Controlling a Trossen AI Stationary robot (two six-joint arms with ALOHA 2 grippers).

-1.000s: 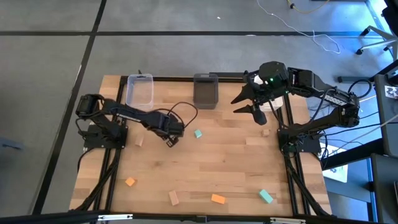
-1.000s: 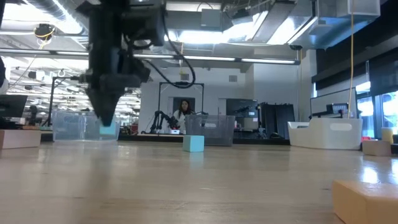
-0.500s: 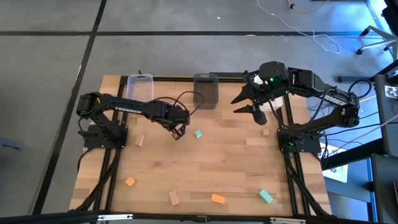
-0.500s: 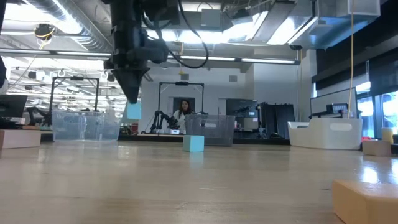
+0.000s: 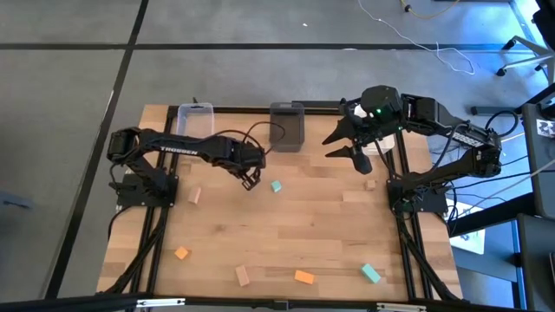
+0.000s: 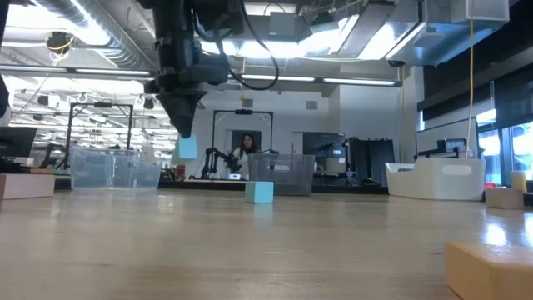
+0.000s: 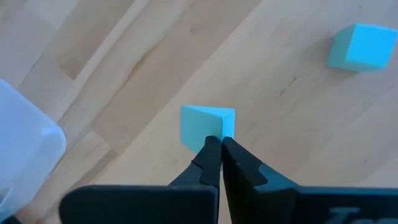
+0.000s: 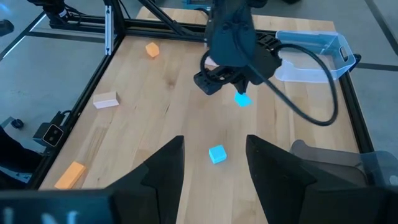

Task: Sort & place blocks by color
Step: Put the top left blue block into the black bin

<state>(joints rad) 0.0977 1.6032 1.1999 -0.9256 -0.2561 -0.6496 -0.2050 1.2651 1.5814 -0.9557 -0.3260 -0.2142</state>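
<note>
My left gripper point(image 5: 250, 180) hangs over the table's middle left, shut on a teal block point(image 6: 186, 148) that is clear of the wood. A second teal block point(image 5: 277, 185) lies on the table just to its right. More blocks lie about: a teal one point(image 5: 371, 274), two orange ones point(image 5: 180, 253) point(image 5: 303, 277), and tan ones point(image 5: 243, 276) point(image 5: 194, 196) point(image 5: 370, 184). My right gripper point(image 5: 347, 147) waits open, raised over the far right of the table, with nothing between its fingers. My left gripper pinches the teal block's upper edge point(image 7: 214, 132) between its two fingertips point(image 7: 211, 149). The fingers come from above, pointing steeply down. The block hangs below the tips, lifted clear of the table and turned a little askew.
A clear bin point(image 5: 194, 126) and a grey bin point(image 5: 287, 126) stand at the table's far edge. A black frame point(image 5: 156, 260) runs along the table's sides. Bare wood lies in the table's middle point(image 5: 295, 230).
My left gripper has risen with the teal block and gone toward the table's right and far edge; the block, near the wood a second ago, now hangs clear. Most of the move fell in the first half second.
</note>
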